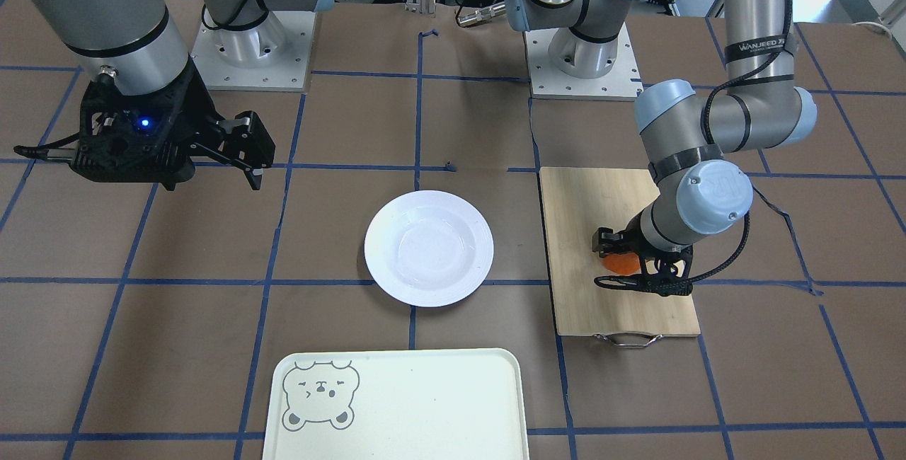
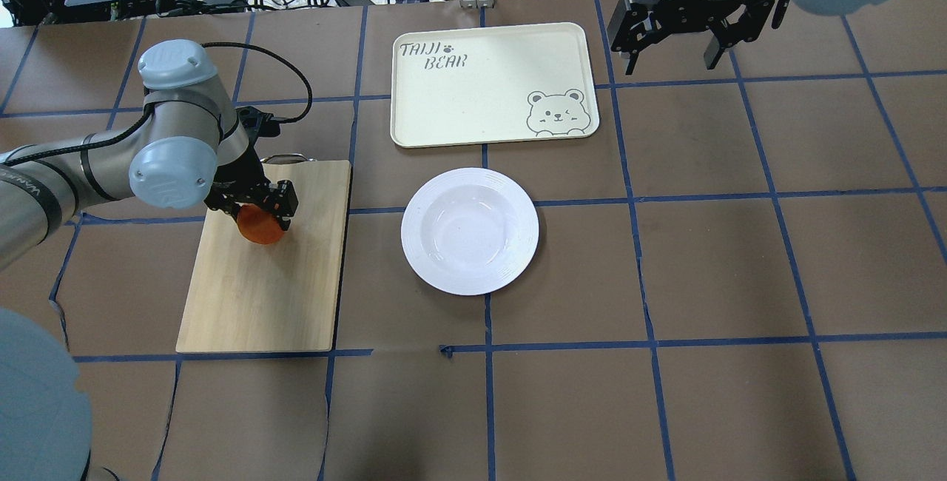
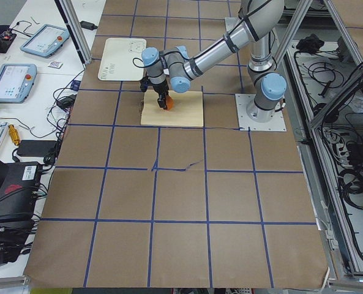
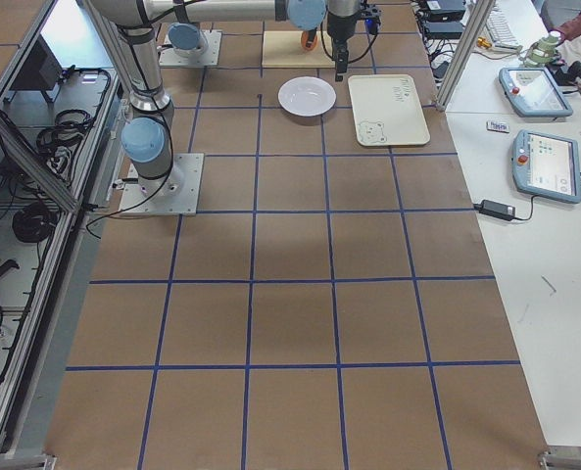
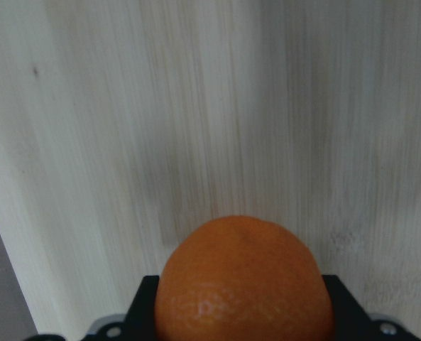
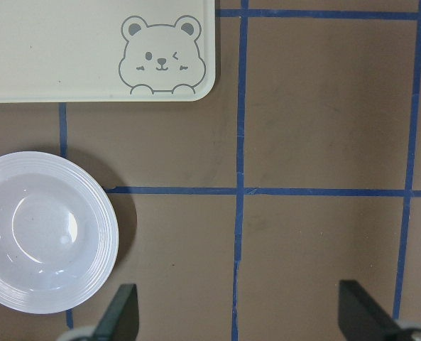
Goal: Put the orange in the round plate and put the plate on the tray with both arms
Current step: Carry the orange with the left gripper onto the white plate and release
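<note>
1. Now, the left gripper's (image 2: 260,216) two black fingers (image 2: 285,198) are closing on the orange (image 2: 259,229), one on each side.
2. From the left wrist camera, the orange fills the gap between the jaws, and its bumpy skin bulges out past them.
3. So the orange is between the left gripper's fingers, over the bamboo cutting board (image 2: 266,296), near the end with the metal handle (image 1: 626,339). I cannot tell if the orange touches the wood or hangs just above it.
4. Over on the other side, the right gripper's (image 2: 672,59) fingers (image 6: 121,316) are spread wide apart with nothing between them.
5. It hangs in the air above the brown table (image 2: 703,259), near the tray's short side and apart from it.
6. Next, the round plate (image 2: 527,233) lies flat on the table between the two arms. Its shiny white sunken middle shows whole.
7. It sits on top of a blue tape line (image 2: 666,198), beside the cutting board and apart from it.
8. Farther from the robot lies the tray (image 2: 481,107), near the plate but not touching it.
9. Its pale flat bottom shows whole. A grey winking bear face (image 2: 562,112) is drawn in the corner closest to the plate and the right gripper, and the words "TAIJI BEAR" (image 2: 435,55) are in the corner across from it.
</note>
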Tool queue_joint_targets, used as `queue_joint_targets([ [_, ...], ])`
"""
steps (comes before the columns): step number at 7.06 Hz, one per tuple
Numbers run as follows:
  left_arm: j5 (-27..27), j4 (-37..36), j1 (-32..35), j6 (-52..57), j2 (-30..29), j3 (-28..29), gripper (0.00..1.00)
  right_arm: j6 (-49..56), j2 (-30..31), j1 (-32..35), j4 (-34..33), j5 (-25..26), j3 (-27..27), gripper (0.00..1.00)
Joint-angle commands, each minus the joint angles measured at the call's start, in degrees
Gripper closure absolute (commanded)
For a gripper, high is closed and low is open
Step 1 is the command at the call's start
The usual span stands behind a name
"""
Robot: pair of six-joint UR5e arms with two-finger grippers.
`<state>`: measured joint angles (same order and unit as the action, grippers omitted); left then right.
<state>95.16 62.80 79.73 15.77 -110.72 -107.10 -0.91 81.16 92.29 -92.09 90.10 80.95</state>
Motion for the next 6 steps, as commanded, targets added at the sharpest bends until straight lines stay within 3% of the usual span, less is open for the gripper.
queue_joint_targets([
  [1, -3.0, 2.6, 1.0, -6.0, 1.4, 3.8, 0.76, -0.1, 0.0, 0.0, 0.0, 0.0, 0.0, 0.00],
  [2, -4.4, 7.1, 3.6, -14.1, 1.3, 7.0, 0.76, 0.0, -0.1, 0.0, 0.0, 0.0, 0.0, 0.00],
  [3, -5.0, 7.8, 9.2, -25.1, 1.4, 8.8, 0.66, 0.0, 0.0, 0.0, 0.0, 0.2, 0.0, 0.00],
  [5, -7.6, 6.4, 17.1, -51.4, -0.1, 9.0, 0.70, -0.1, 0.3, 0.0, 0.7, 0.8, -0.2, 0.00],
  [6, -13.9, 4.9, 19.0, -60.4, -0.5, 8.7, 0.74, 0.0, 0.6, 0.0, 0.7, 1.1, -0.2, 0.00],
])
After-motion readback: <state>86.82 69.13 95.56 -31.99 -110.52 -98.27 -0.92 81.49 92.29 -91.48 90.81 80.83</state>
